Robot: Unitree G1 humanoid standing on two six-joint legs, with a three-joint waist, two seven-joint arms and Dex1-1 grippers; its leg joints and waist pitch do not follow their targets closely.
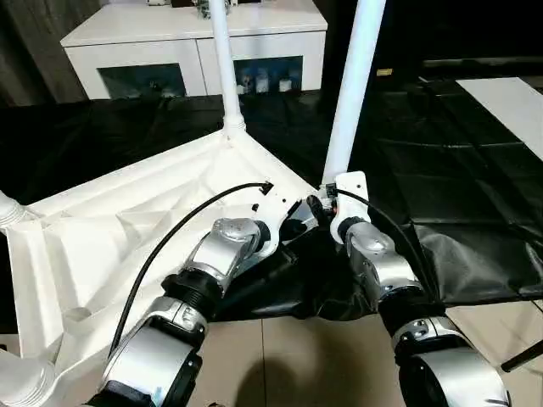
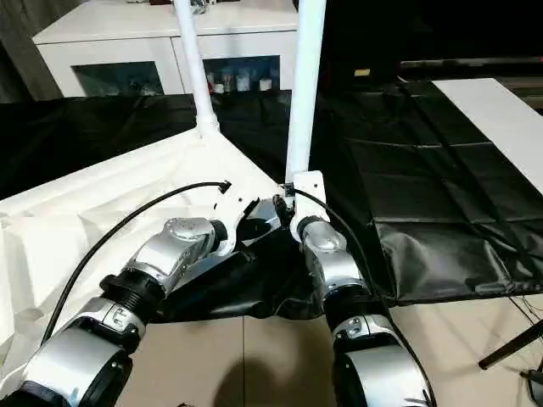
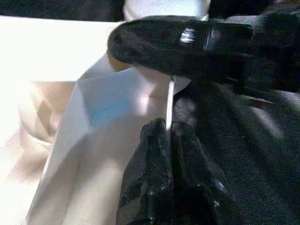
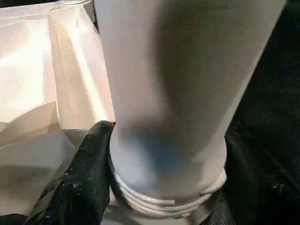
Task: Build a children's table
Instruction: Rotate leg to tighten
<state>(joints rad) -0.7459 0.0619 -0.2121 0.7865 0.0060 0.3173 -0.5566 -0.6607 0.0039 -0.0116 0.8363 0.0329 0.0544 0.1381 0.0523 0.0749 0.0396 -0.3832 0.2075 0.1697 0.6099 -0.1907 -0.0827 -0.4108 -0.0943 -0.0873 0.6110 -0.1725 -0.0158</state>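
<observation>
The right pincer (image 2: 287, 206) clasps the base of an upright table leg (image 2: 304, 93), long axis toward 12 o'clock, over the near corner socket of the upturned tabletop (image 1: 110, 229); the left pincer (image 3: 166, 136), at its 9 o'clock, pinches the tabletop's thin rim.

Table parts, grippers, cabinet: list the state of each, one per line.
Tabletop: upside down, ribbed underside up, on black sheet.
Far leg: upright in its corner socket.
Near leg: upright at the near corner, held.
Left gripper: shut on the tabletop's thin edge.
Right gripper: shut on the near leg's base.
Cabinet: doors closed.
</observation>
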